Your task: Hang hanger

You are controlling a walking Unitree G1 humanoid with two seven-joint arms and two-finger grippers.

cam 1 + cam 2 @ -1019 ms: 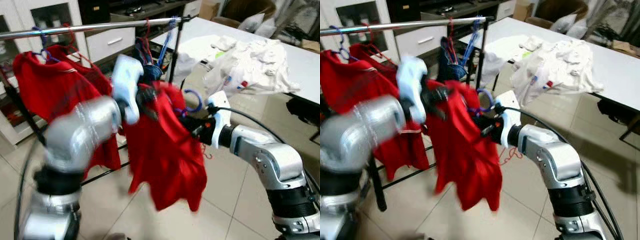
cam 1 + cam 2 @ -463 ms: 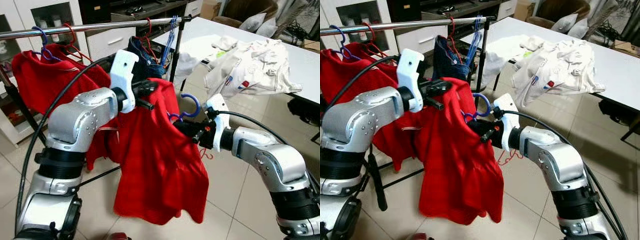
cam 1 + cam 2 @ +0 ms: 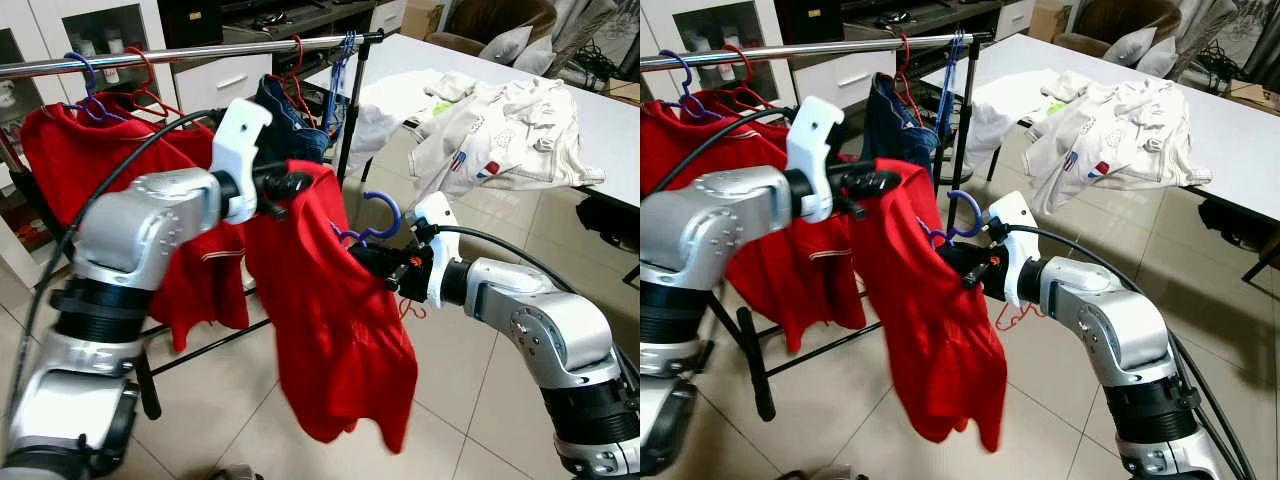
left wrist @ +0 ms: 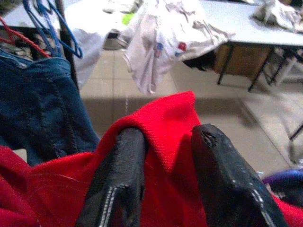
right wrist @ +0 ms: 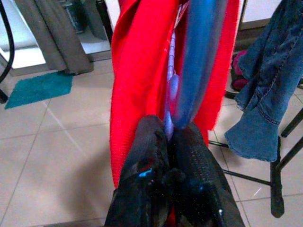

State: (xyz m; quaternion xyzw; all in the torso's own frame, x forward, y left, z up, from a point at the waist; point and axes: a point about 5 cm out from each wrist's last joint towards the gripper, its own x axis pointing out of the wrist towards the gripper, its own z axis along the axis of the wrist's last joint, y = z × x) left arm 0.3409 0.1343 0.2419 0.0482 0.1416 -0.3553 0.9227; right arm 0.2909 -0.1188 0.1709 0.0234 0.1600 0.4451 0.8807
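At far left, red garments (image 3: 75, 165) are seen hung on purple and red hangers from a horizontal metal rail (image 3: 180, 55) that runs across the far side of the scene. The left hand (image 3: 290, 185) is raised in front of this rail; in the left wrist view its two black fingers (image 4: 118, 184) stand apart around a fold at the shoulder of a red shirt (image 3: 340, 330), which is held up and draped downward between the two arms above the tiled floor (image 3: 480, 350). Behind the left hand, a pair of blue jeans (image 3: 290, 125) is hung from the rail, with spare blue and red hangers (image 3: 340, 60) bunched near the rail's right end above a black upright post (image 3: 350, 110). Just right of the shirt's top, the curved hook of a blue-purple hanger (image 3: 375, 220) is seen rising out of the collar, well below the rail and not hooked over it. The right hand (image 3: 375, 262) is placed at the shirt's collar; in the right wrist view its fingers (image 5: 151, 156) are pressed narrowly together around the hanger's neck, with red cloth on either side. At far right, a white worktop (image 3: 610, 120) is shown carrying a heap of white clothing (image 3: 500, 125).
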